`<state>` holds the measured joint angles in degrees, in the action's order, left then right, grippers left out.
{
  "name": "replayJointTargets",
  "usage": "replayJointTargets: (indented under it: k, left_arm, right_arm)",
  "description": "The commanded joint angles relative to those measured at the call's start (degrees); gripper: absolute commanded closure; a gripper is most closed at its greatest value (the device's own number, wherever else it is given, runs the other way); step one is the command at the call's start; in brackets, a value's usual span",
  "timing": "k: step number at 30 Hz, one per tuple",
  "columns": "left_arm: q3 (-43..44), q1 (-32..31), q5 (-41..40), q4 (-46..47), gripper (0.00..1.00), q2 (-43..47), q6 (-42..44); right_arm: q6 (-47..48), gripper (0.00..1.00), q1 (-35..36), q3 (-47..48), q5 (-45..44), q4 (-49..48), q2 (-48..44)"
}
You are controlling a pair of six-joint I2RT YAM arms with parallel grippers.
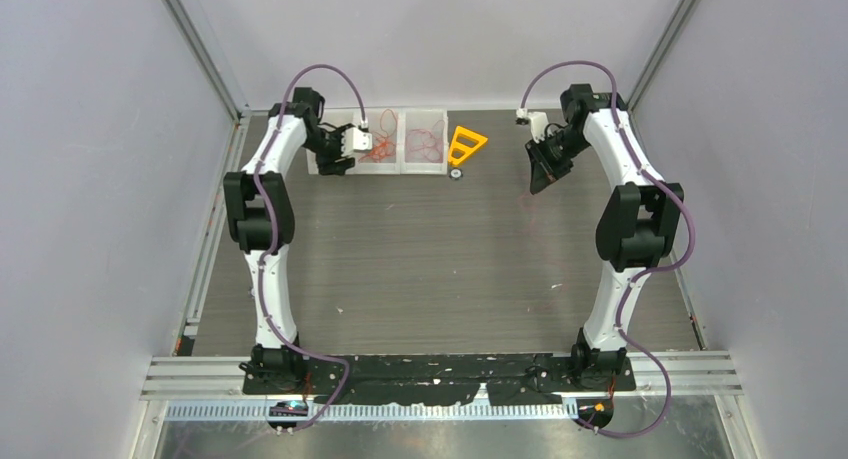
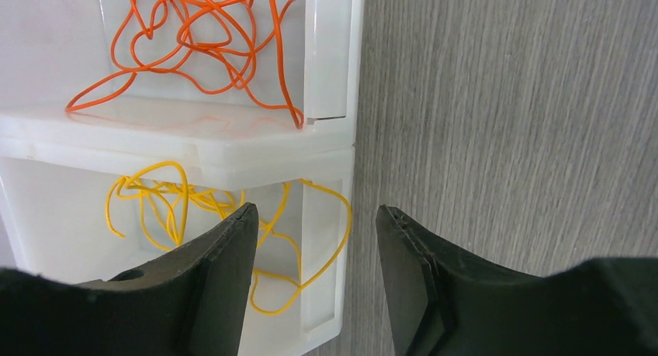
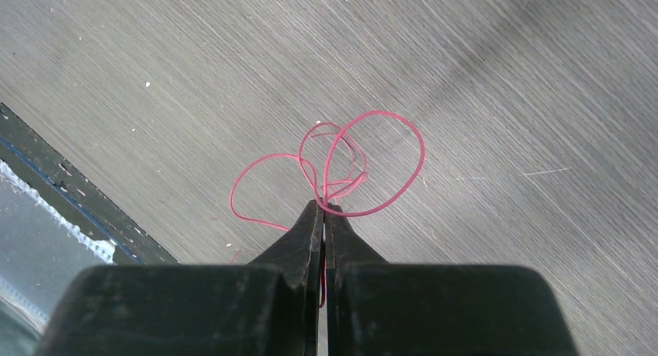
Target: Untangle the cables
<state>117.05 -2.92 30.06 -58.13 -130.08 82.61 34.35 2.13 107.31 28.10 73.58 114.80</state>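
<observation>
"What's where?"

"Grey tabletop (image 1: pixel 430 269). White bins (image 2: pixel 330 53) sit at twelve o'clock, with an orange-yellow triangle (image 1: pixel 468 137) at their three o'clock. One bin holds the orange cable (image 2: pixel 202 30), its neighbour the yellow cable (image 2: pixel 167 197)."

"And your fingers?"

"My left fingers (image 2: pixel 237 236) stand apart and empty over the yellow bin's edge, at eleven o'clock. My right fingers (image 3: pixel 322 216), at one o'clock, pinch the red cable (image 3: pixel 345 166) over bare tabletop."

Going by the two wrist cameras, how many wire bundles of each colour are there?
orange bundle: 1
yellow bundle: 1
red bundle: 1, pinched in the right gripper
Total: 3
</observation>
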Motion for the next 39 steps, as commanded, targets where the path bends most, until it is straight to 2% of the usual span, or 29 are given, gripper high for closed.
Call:
replayJointTargets:
  k: [1,6,9,11,18,21,27,32,39]
  left_arm:
    - [-0.8,0.3,-0.1,2.7,0.41,1.2,-2.0]
    - [-0.6,0.4,-2.0,3.4,0.43,-0.9,-2.0]
    - [-0.3,0.3,-3.0,5.0,0.54,-1.8,-3.1]
    - [-0.2,0.4,-3.5,5.8,0.56,-2.1,-3.4]
    - [0.5,0.3,-4.9,6.0,0.49,-3.0,-2.4]
    - [0.5,0.3,-5.3,6.7,0.49,-3.1,-2.2]
    - [0.9,0.3,-5.2,6.8,0.62,-3.4,-2.1]
    - [0.9,0.4,-2.7,4.9,0.76,-2.4,-0.8]
    - [0.9,0.3,0.2,1.4,0.84,0.2,2.1]
  right_arm:
    - [0.1,0.95,0.0,2.8,-0.1,0.8,-0.2]
    - [0.3,0.95,0.0,2.9,-0.3,1.0,-0.1]
    - [0.3,0.95,0.0,2.8,-0.3,1.0,-0.2]
    - [0.4,0.95,0.0,2.7,-0.3,1.1,-0.2]
    - [0.5,0.95,-0.1,2.8,-0.3,1.2,0.0]
    - [0.5,0.95,0.0,3.0,-0.3,1.1,0.1]
    - [0.5,0.95,0.0,3.2,-0.4,1.2,0.5]
    - [0.4,0.95,0.0,3.3,-0.5,1.2,0.5]
    - [0.3,0.95,0.0,3.6,-0.2,1.2,0.7]
